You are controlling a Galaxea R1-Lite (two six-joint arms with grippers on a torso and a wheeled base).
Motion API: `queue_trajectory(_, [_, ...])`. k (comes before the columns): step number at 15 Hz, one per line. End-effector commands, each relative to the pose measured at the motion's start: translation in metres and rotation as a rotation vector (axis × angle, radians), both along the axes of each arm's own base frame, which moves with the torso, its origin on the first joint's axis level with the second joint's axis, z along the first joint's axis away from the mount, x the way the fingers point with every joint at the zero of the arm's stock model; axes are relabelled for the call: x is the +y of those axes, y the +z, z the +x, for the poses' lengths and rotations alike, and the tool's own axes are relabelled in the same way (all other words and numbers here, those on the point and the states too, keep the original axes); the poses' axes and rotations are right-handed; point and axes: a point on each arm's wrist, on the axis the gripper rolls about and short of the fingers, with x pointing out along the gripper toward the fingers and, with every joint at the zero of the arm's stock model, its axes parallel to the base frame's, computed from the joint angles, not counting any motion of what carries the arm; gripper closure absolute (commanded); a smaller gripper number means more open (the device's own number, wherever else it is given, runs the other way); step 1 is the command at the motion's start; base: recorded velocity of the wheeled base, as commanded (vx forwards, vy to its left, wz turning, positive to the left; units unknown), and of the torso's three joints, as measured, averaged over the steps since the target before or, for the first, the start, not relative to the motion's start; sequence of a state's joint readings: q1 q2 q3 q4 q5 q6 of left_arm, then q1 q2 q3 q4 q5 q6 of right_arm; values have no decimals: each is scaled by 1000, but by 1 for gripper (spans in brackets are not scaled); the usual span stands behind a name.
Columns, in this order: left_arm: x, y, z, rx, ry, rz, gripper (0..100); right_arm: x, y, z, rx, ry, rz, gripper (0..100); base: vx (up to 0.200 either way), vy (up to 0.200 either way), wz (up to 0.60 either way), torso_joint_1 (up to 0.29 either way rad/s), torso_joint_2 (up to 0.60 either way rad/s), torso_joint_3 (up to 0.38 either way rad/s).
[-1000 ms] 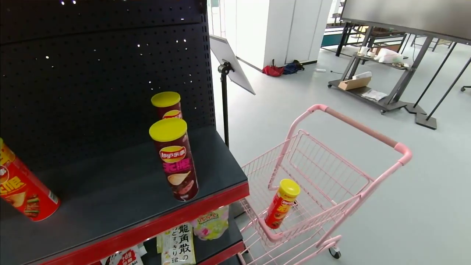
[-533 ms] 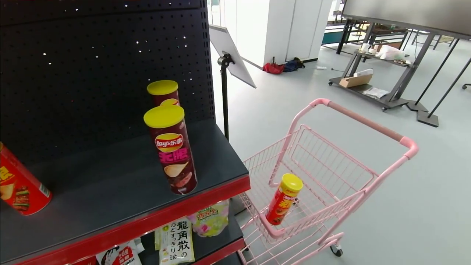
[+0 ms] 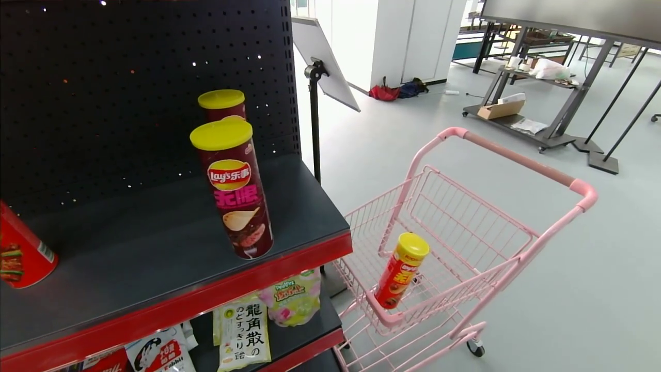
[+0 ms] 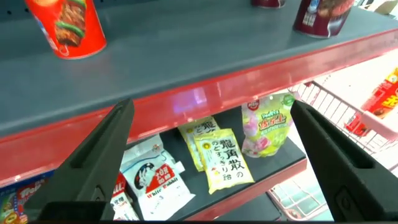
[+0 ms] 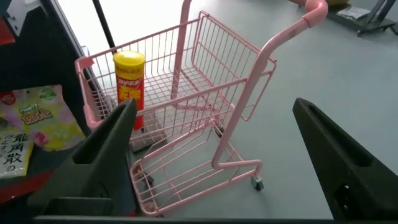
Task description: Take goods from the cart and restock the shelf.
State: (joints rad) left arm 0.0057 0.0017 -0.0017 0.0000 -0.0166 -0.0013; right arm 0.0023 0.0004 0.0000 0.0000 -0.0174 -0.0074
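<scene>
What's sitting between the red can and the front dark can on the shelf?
Nothing; the head view shows bare shelf between red can and front dark can.

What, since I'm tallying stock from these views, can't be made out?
Head view: rear maroon can, body hidden behind the front maroon can.
Head view: red can, cut off by the left edge.
Head view: snack packets on the lower shelf, partly hidden under the red shelf edge.
Left wrist view: red can's upper part runs off the picture.
</scene>
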Motion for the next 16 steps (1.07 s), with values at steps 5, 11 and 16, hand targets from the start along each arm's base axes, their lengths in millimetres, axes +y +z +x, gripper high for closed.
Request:
queue_trajectory(5, [0,0,0,0,0,0,0,0,0,0,1,0,-3,0,0,0,0,-75,206,133])
queue_trajectory(11, [0,0,0,0,2,0,0,3,189,79,29,70,230,0,0,0,0,0,0,0])
queue_trajectory(16, [0,0,0,0,2,0,0,37,92,218,357,241,208,0,0,0,0,0,0,0])
